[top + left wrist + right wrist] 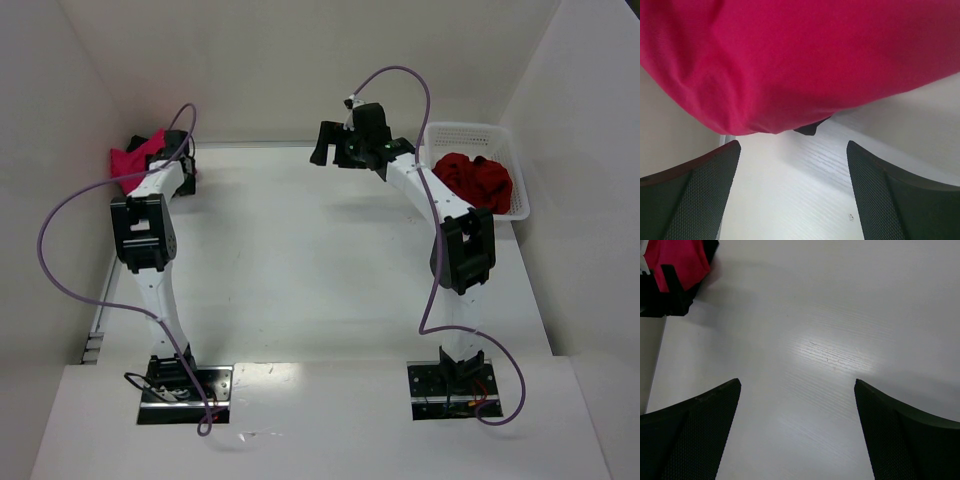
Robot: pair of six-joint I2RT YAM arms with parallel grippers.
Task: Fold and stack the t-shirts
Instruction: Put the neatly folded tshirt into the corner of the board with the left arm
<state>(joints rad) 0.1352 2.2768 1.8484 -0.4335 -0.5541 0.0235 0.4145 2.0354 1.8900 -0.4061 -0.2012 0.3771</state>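
A bright crimson-pink t-shirt [128, 163] lies folded on a black one [150, 141] in the far left corner. It fills the top of the left wrist view [805, 60], with a bit of black cloth [807, 129] showing under it. My left gripper [792, 187] is open and empty, just in front of that stack. Darker red t-shirts [477, 180] lie bunched in the white basket [515, 150] at the far right. My right gripper [330, 145] is open and empty above the far middle of the table, left of the basket. The right wrist view shows the pink shirt [677, 262] at its top left.
White walls enclose the table on the left, far and right sides. The left arm [145, 230] reaches along the left wall. The table's left edge [655, 360] shows in the right wrist view. Purple cables loop off both arms.
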